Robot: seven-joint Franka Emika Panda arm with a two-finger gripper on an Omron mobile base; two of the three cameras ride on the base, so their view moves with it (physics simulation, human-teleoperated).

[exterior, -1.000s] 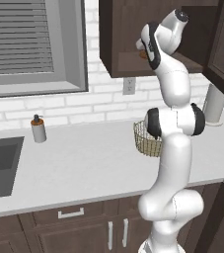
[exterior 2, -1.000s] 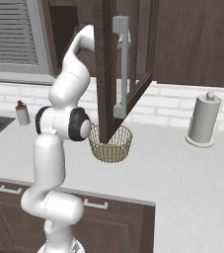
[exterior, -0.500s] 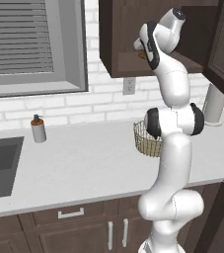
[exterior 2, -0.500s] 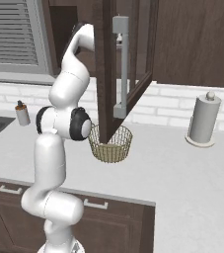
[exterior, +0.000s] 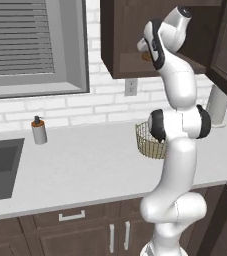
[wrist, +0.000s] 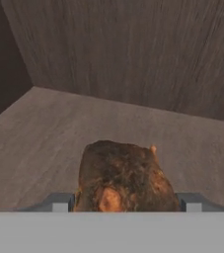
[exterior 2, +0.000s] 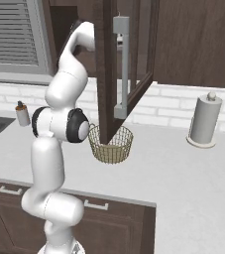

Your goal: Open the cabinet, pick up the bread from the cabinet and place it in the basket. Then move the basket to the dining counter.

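Observation:
The cabinet (exterior: 120,50) on the wall stands open, its glass door (exterior 2: 106,74) with the long silver handle (exterior 2: 122,64) swung out over the worktop. My arm reaches up into it. In the hand view the bread (wrist: 126,173), a golden-brown lump, rests on the cabinet shelf and fills the gap between my fingers; the gripper (wrist: 126,205) is shut on it. A sliver of the bread (exterior: 144,56) shows beside my hand in the left base view. The basket (exterior: 147,142) (exterior 2: 111,146) sits on the grey worktop below the open door. The dining counter is out of view.
A soap bottle (exterior: 38,131) stands by the sink (exterior: 0,167) at the left. A paper towel roll (exterior 2: 203,121) stands at the right by the brick wall. The open door hangs just above the basket. A window with blinds (exterior: 30,45) is at the left.
The fingers have closed in from wide open onto the sides of the bread. The arm has barely moved.

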